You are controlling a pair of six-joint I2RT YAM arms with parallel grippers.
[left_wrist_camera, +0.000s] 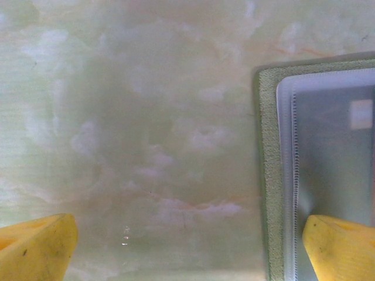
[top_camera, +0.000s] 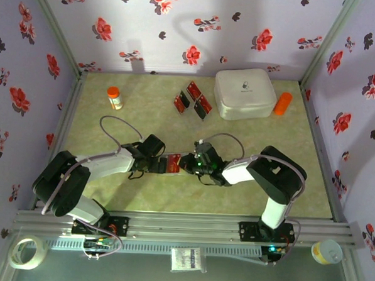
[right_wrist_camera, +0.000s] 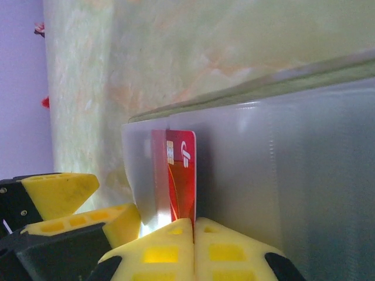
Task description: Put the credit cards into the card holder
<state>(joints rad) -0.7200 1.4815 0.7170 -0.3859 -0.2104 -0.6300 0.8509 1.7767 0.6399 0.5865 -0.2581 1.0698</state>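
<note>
Right wrist view: right gripper [right_wrist_camera: 194, 223] with yellow fingertips [right_wrist_camera: 158, 253] pressed together, pinching a thin red rectangular credit card [right_wrist_camera: 183, 175] by its near edge. Far part of that card lying against the grey inside of a flat olive-green folding card holder [right_wrist_camera: 263, 164], one strip of it veiled by a clear plastic sleeve. Left wrist view: left gripper [left_wrist_camera: 187, 249] spread wide, one yellow fingertip [left_wrist_camera: 35, 246] over bare table, the other over the holder's clear sleeve just inside its olive border, contact not clear. Top external view: both arms folded inward toward mid-table, wrists facing each other, the pinched card and the opened holder between them. Farther back on the pale green marbled table top [top_camera: 109, 193], three more red striped cards [top_camera: 193, 98] lying flat in a loose cluster, just left of a big white rounded plastic box [top_camera: 245, 93]. At that box's right end, an orange cylinder [top_camera: 282, 103], touching or nearly so. Well off to the left, a small orange-capped bottle [top_camera: 115, 97], upright.
</note>
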